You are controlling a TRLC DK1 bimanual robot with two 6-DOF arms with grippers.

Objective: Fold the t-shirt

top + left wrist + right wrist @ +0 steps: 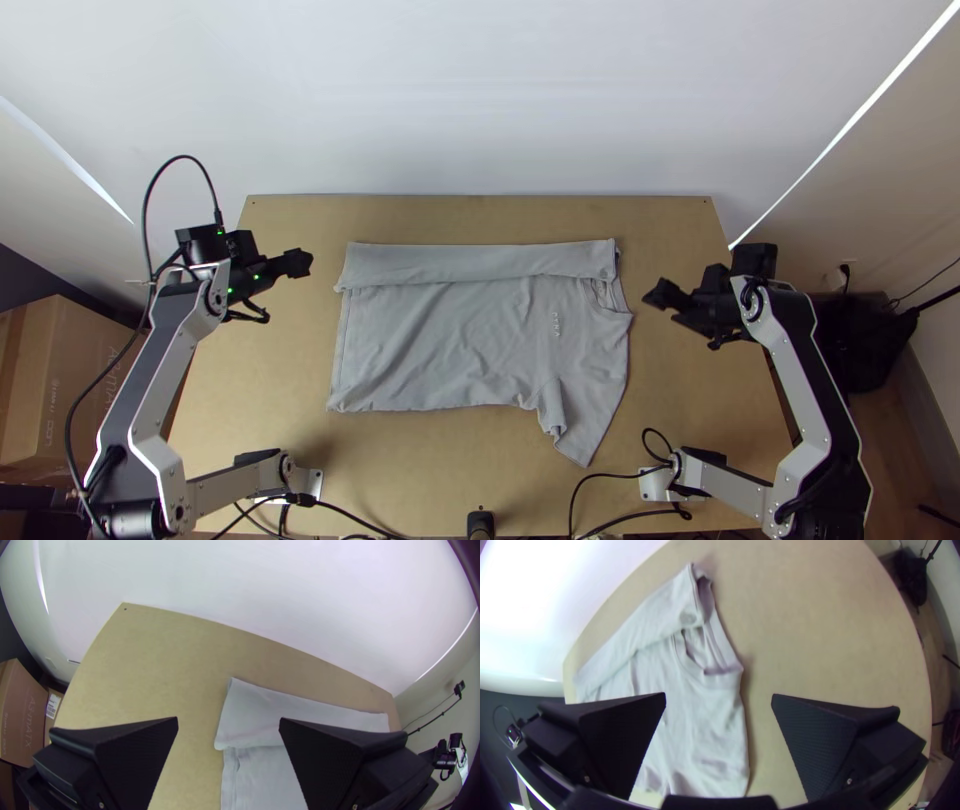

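Rumpled soft grey t-shirt (440, 340), its far side folded inward.

From afar I see a plain light-grey t-shirt (440, 340) with small white lettering (556, 324) toward its three o'clock, a tan tabletop (250, 380), a white wall (480, 100) at twelve, a brown box (75, 380) toward eight, a black left gripper (299, 263) at nine and black right gripper (656, 294) at three.

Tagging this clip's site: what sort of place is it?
Likely a lab or workshop corner set up as a robot station, not a home laundry: two arms based at a bare wooden table, a plain white wall right behind it, and cardboard boxes on the left.
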